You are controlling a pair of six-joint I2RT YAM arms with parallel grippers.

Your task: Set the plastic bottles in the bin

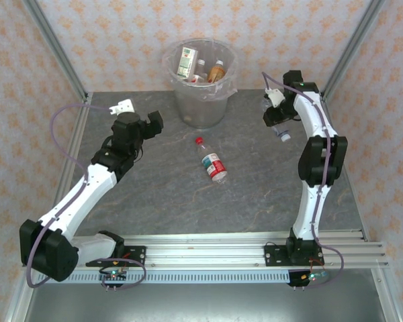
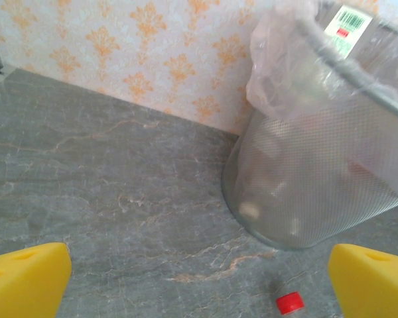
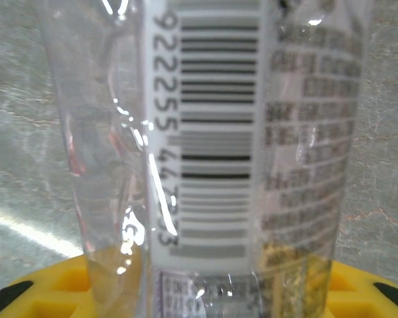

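Top external, mid-table: the loose bottle is lying on its side on the grey table, well apart from both of your grippers. Its long axis is running near-to-far with a slight slant, and its red cap is pointing toward the bin.
Left gripper: your left gripper is hovering left of that bottle and a little beyond it, with its fingers spread wide and gripping nothing.
Left wrist view: the yellow fingertips are sitting at opposite bottom corners. The red cap is showing low and right of centre between them, with the bin wall rising beyond.
Right gripper: your right gripper is hanging at the far right, pinching the held bottle, which is seemingly raised off the table.
Right wrist view: the clear bottle wall and its barcode label are standing straight up the view, crossing the yellow pads at right angles.
Bin: it is standing far centre against the wall and is already holding several bottles.
Relation that counts: the bin is lying to the left of your right gripper and slightly farther off, so you are looking at a leftward carry over the rim.
Loose bottle, judged: both grippers are sitting about equally far from it, but only your left one is free.
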